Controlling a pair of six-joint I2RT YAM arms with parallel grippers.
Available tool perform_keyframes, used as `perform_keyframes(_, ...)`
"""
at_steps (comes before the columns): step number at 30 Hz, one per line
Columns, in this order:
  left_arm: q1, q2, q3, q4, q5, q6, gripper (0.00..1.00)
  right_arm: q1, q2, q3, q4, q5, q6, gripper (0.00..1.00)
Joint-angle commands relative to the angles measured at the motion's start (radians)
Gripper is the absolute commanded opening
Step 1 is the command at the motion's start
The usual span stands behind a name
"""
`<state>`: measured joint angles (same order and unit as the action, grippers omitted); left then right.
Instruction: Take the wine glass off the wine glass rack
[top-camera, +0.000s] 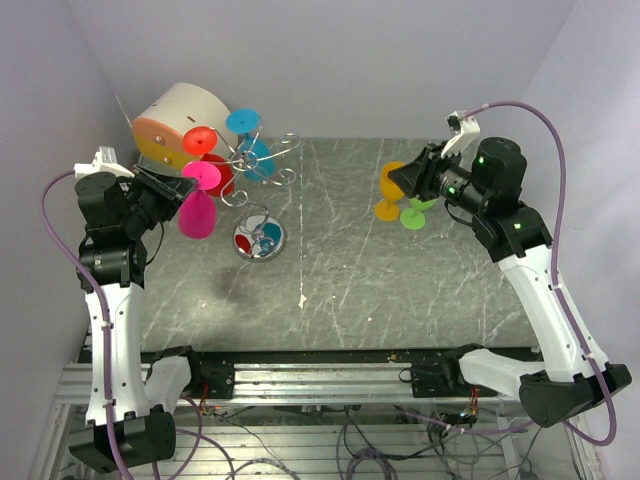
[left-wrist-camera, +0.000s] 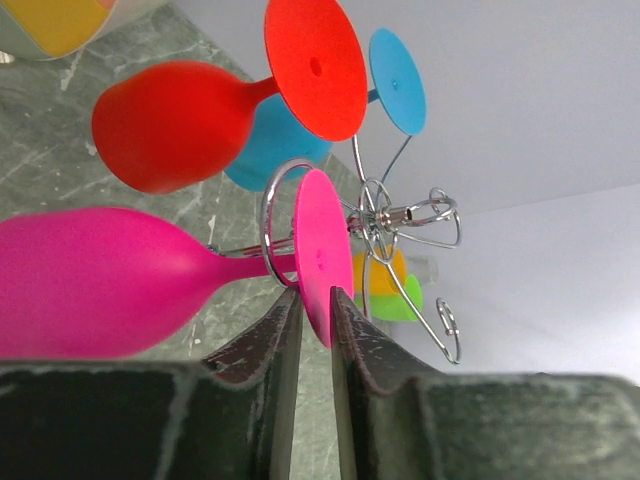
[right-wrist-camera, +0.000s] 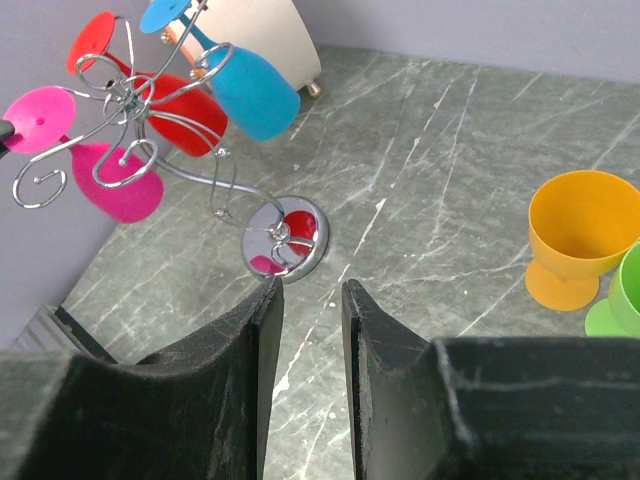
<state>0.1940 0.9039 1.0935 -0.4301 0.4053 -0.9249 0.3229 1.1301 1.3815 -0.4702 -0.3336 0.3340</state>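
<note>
The pink wine glass (top-camera: 197, 213) hangs on the wine glass rack (top-camera: 259, 238), its stem through a wire loop on the rack's left side. A red glass (left-wrist-camera: 170, 125) and a blue glass (left-wrist-camera: 275, 150) hang just behind it. The left hand (left-wrist-camera: 316, 300) is at the pink foot, one finger on each side of its rim. The gap is narrow, but I cannot tell whether the pads press it. The reach looks done. The grip, and drawing the stem out of the loop, are left. The right hand (right-wrist-camera: 312, 290) is parted and empty. It hovers over the tabletop (top-camera: 400, 290) well right of the rack, by an orange glass (top-camera: 388, 190) and a green glass (top-camera: 413, 215).
</note>
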Motion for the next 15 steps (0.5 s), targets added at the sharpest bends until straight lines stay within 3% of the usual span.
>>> perform_keyframes(1, 0.012, -0.004, 0.015, 0.046, 0.049, -0.022, 0.24, 0.003, -0.015, -0.012, 0.035, -0.003, 0.008, 0.30)
perform_keyframes(8, 0.013, -0.008, 0.021, 0.049, 0.057, -0.041, 0.07, 0.002, -0.029, -0.022, 0.036, 0.011, 0.006, 0.30)
perform_keyframes(15, 0.016, -0.025, 0.010, 0.100, 0.083, -0.111, 0.07, 0.002, -0.038, -0.031, 0.050, 0.017, 0.010, 0.30)
